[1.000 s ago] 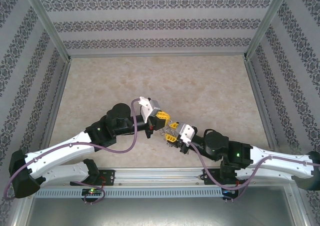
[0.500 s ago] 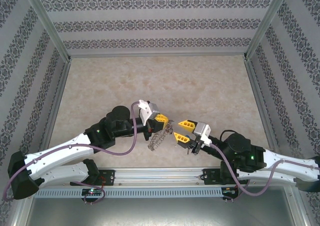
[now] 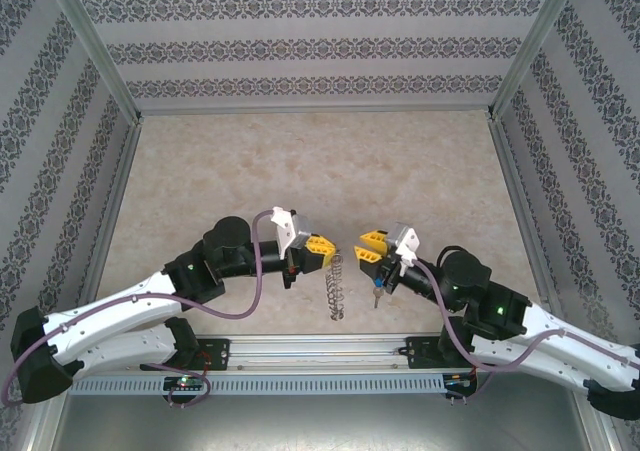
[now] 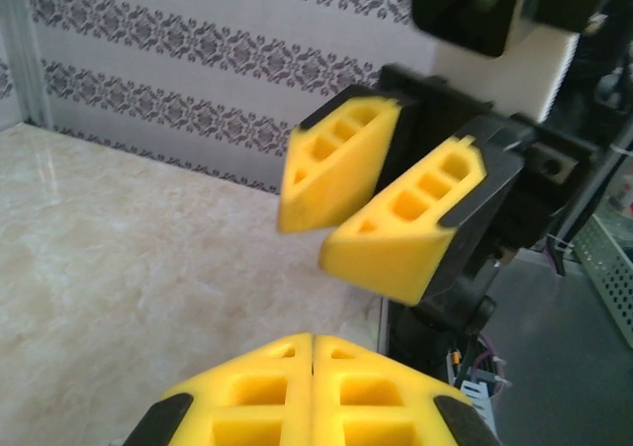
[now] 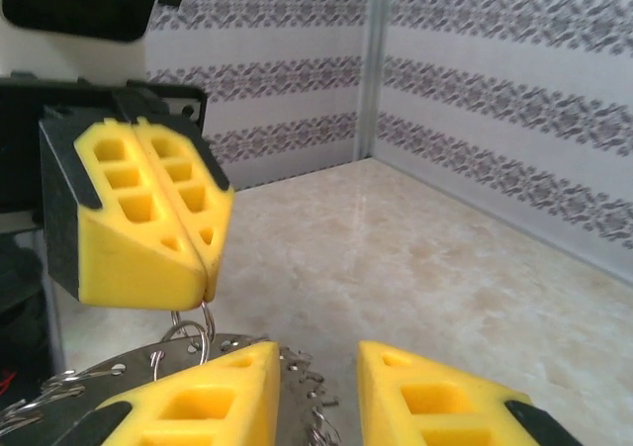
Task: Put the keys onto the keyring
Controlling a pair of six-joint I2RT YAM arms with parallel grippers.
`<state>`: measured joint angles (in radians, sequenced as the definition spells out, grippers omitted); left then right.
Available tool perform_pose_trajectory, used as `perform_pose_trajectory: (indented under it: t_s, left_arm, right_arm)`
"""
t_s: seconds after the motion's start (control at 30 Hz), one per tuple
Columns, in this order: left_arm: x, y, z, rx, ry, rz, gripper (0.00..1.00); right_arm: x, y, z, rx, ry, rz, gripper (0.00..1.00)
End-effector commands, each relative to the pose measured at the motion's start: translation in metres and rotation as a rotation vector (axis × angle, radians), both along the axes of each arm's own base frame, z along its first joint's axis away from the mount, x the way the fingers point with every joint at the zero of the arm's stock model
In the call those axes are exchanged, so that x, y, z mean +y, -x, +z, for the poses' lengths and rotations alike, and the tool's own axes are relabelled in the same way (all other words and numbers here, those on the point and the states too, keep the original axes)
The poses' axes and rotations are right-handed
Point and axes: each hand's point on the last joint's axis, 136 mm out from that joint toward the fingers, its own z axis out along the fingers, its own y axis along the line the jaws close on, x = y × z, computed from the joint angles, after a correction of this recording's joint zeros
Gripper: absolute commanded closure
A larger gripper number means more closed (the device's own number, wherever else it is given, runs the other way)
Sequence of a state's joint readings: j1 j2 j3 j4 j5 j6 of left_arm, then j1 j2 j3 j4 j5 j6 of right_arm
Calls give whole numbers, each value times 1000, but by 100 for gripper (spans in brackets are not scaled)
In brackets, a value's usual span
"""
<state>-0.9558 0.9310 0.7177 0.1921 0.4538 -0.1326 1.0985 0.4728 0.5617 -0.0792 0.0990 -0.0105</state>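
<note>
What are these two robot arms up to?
They are working with a keyring. The left gripper is shut on one of the small wire loops on the rim of the keyring, which hangs down below it. The right gripper faces it from close by, open and not touching the ring. I cannot make out any keys on the ring.

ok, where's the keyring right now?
Top view: the keyring hangs from the shut left gripper, low centre above the table, just left of the right gripper.
</note>
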Motion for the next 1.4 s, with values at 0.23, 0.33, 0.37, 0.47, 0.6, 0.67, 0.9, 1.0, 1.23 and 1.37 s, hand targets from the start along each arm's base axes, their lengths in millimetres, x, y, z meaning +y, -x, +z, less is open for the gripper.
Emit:
perform_pose_trajectory:
  t_s: [0.23,0.33,0.37,0.47,0.6,0.67,0.9,1.0,1.23,1.37]
  left_arm:
    - [2,22,50,-100,190,-104,100]
    - [0,23,50,-98,186,-116,100]
    - [0,24,49,-97,185,-120,100]
    - [-1,24,48,-91,183,-129,100]
    - [-2,24,46,-85,182,-129,100]
    - [-2,23,46,-84,182,-130,100]
    - [-5,23,46,-80,179,-134,100]
    - [-6,23,46,-74,182,-139,100]
    - [-6,24,46,-71,185,-146,100]
    - [-7,24,45,-70,184,-151,100]
  right_arm:
    - [28,29,4,39,-11,230,72]
    - [30,33,6,28,-27,252,72]
    - [30,33,8,22,-36,256,72]
    - [30,34,11,9,-46,261,72]
    - [30,37,15,-8,-59,279,73]
    - [29,38,16,-15,-69,280,74]
    - [22,41,22,-38,-99,277,74]
    - [22,39,20,-39,-96,267,74]
    - [29,36,15,-25,-76,266,75]
    - [31,34,13,-19,-67,264,76]
